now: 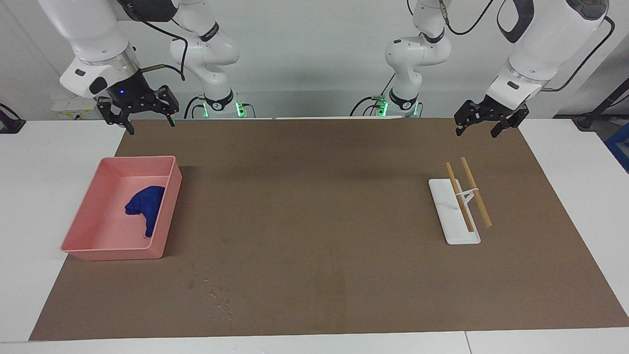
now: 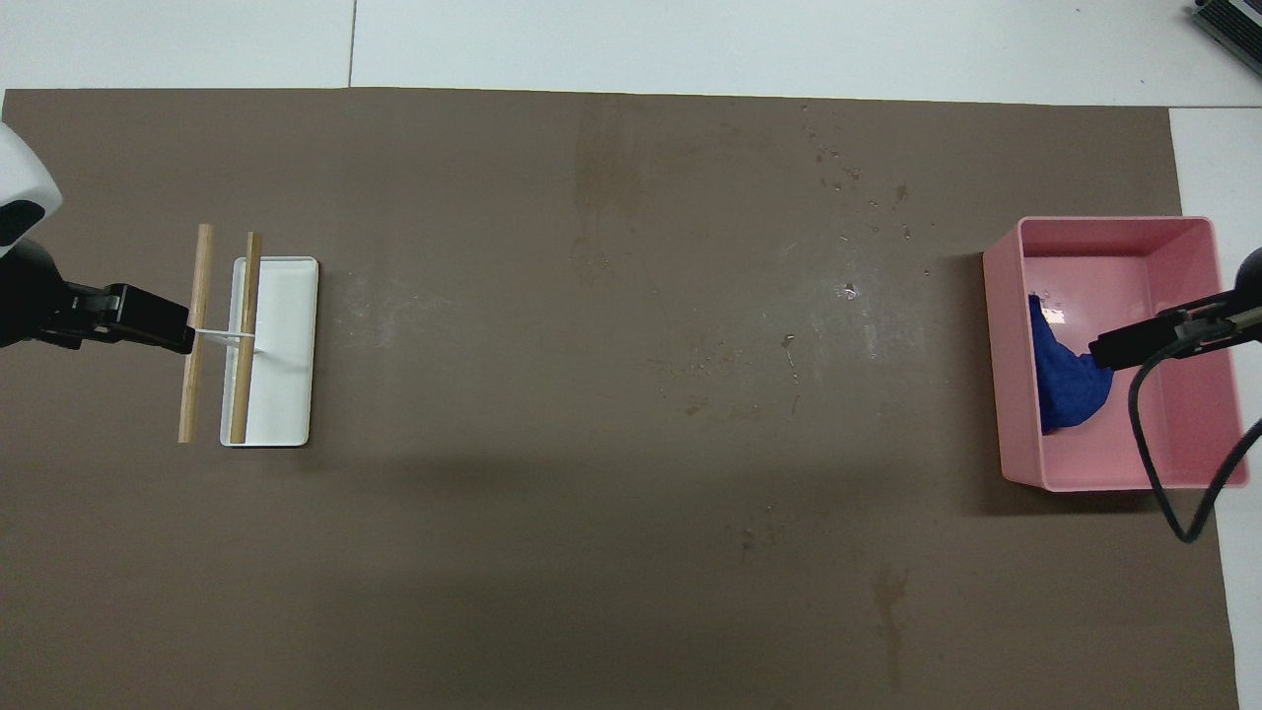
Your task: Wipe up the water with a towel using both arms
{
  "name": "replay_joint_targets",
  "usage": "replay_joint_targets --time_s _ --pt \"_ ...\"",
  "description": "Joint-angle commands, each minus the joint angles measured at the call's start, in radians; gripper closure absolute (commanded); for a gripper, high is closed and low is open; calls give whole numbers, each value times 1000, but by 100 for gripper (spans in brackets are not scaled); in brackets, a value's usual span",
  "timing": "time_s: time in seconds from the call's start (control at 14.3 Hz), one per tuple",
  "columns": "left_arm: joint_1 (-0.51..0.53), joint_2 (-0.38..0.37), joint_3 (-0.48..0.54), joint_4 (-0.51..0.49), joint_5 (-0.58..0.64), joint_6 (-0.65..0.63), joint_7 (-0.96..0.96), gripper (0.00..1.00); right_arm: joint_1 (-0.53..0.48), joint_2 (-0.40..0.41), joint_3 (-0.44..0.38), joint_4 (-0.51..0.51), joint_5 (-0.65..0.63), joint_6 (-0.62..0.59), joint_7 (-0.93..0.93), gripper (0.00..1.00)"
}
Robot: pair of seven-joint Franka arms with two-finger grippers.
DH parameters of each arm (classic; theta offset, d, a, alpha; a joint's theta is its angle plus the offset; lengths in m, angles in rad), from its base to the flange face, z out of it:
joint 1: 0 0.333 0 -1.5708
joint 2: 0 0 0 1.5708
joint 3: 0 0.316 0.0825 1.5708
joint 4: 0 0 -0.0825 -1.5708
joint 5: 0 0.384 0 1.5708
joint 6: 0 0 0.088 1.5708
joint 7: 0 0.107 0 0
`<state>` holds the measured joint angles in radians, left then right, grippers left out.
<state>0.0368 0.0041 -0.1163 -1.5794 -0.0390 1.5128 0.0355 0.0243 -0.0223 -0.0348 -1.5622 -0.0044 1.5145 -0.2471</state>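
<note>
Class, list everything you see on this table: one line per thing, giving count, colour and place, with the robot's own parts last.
mat: one, brown, covers most of the table
bin: one, pink, toward the right arm's end
towel: one, royal blue, in the bin
water: scattered droplets, on the mat, farther from the robots than the bin
rack: one, white with two wooden rods, toward the left arm's end
right hand: black, open, raised near the bin
left hand: black, open, waiting above the mat's edge
</note>
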Motion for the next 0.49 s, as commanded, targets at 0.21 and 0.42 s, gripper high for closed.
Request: replay_joint_targets --time_s 0.21,0.42 --pt "12 -30 -8 -34 17 0 6 0 8 -21 -10 -30 3 27 -21 0" --pt "12 -30 -8 -34 16 0 6 0 8 -21 -8 -30 -3 30 -57 0"
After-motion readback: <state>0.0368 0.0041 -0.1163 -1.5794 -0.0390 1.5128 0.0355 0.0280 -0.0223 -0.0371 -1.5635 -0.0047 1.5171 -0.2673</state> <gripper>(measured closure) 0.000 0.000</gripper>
